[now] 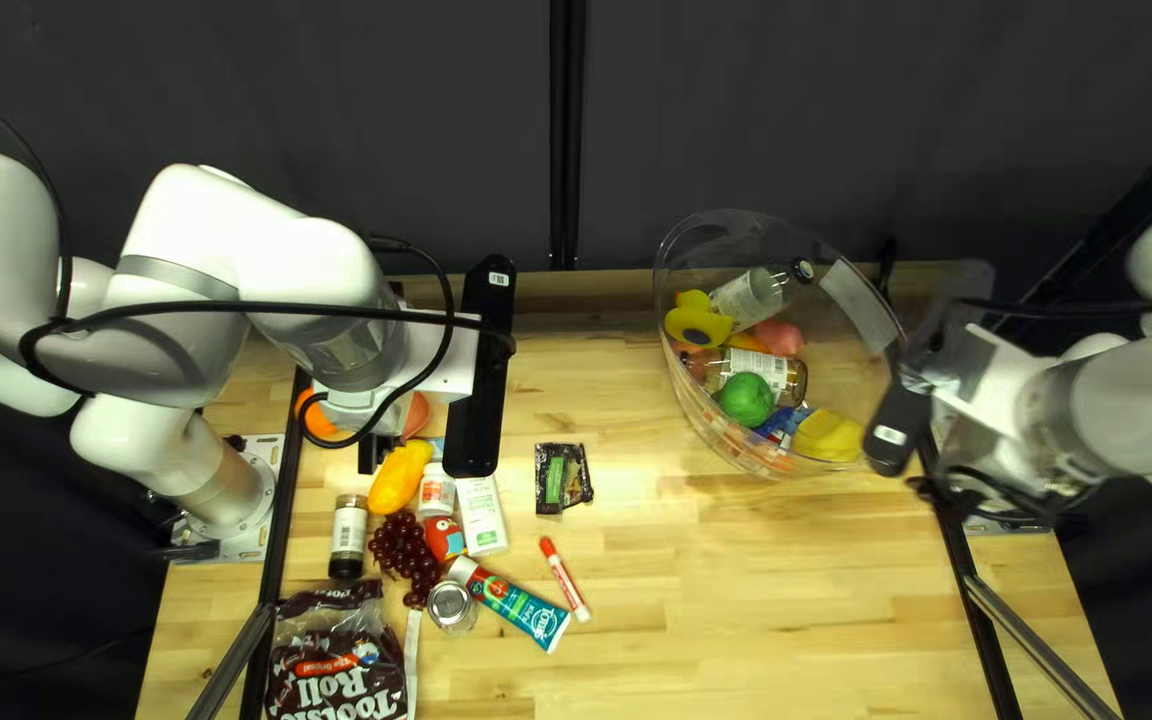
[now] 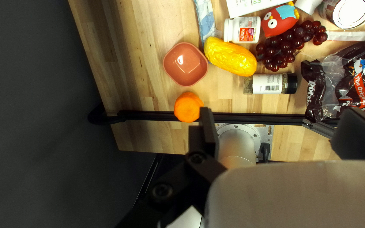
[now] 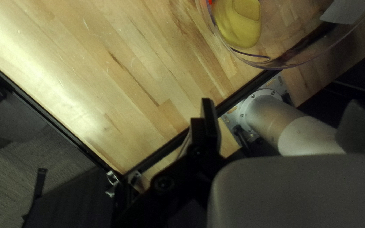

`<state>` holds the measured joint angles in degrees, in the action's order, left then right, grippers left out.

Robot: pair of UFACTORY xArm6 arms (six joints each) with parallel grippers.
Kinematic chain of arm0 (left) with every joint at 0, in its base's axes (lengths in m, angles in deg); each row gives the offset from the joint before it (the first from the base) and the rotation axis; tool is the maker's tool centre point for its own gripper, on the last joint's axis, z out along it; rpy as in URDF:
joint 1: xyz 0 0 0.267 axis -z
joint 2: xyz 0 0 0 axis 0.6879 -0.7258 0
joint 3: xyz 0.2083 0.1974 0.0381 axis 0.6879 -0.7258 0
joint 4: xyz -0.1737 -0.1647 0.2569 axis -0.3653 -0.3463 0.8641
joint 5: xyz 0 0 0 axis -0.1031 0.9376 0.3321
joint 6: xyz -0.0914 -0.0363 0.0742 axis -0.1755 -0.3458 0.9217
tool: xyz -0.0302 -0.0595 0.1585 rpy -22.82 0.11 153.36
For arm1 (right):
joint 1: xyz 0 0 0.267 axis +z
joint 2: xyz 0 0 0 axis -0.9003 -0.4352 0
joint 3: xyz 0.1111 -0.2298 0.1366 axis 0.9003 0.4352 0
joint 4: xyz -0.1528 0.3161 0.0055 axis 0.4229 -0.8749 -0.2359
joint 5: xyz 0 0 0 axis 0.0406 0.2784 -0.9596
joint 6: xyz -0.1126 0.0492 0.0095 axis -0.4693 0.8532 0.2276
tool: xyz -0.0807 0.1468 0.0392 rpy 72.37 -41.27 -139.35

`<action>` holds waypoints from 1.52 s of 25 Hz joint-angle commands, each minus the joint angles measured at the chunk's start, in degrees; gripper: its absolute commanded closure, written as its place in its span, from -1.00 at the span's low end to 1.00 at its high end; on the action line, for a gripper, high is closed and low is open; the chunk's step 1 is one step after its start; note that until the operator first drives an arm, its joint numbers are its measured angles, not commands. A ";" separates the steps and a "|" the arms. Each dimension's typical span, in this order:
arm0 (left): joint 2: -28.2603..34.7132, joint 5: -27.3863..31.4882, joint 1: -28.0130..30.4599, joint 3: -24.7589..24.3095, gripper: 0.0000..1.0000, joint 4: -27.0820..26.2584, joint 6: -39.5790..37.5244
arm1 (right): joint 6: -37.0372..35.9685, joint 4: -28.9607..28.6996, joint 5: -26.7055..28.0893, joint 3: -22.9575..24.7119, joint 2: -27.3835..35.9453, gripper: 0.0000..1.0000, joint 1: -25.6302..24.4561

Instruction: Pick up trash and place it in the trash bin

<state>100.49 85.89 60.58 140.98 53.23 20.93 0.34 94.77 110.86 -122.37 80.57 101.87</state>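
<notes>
Much tabletop [image 1: 636, 434] separates the black packet [image 1: 560, 478] from the clear tub [image 1: 856, 387].

Bright light washes the pale wooden surface [image 1: 736, 574], flaring into glare in the right wrist view; the black curtain [image 1: 736, 120] lies dim. Highlights glint inside the glossy coral rounded-square bowl [image 2: 186, 63]. Blur smears my white right arm [image 1: 1096, 400] in the top left view.

My white arms [image 1: 308, 287] have rounded segments, grey bands, looping black cables and black jaws.
</notes>
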 commanded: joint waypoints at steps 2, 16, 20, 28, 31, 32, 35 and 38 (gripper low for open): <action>0.00 0.00 0.00 0.00 -1.00 0.00 0.00 | -10.02 1.28 1.49 -3.38 0.42 -1.00 1.59; 0.04 -2.32 0.47 -1.40 -1.00 -0.05 0.97 | -16.49 -0.75 -1.59 -0.41 0.29 -1.00 -1.40; -0.27 -6.58 0.49 -3.33 -1.00 -0.30 3.34 | -16.49 -0.75 -1.59 -0.41 0.29 -1.00 -1.40; 0.11 -9.56 -1.40 -5.01 -1.00 -2.39 5.34 | -16.49 -0.75 -1.59 -0.41 0.29 -1.00 -1.40; 0.11 -9.56 -1.40 -5.01 -1.00 -2.39 5.34 | -16.49 -0.75 -1.59 -0.41 0.29 -1.00 -1.40; 0.11 -9.56 -1.40 -5.01 -1.00 -2.39 5.34 | -16.49 -0.75 -1.59 -0.41 0.29 -1.00 -1.40; 0.11 -9.56 -1.40 -5.01 -1.00 -2.39 5.34 | -16.49 -0.75 -1.59 -0.41 0.29 -1.00 -1.40; 0.11 -9.56 -1.40 -5.01 -1.00 -2.39 5.34 | -16.49 -0.75 -1.59 -0.41 0.29 -1.00 -1.40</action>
<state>100.60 76.33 59.19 135.97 50.85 26.27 -16.15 94.02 109.26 -122.77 80.86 100.48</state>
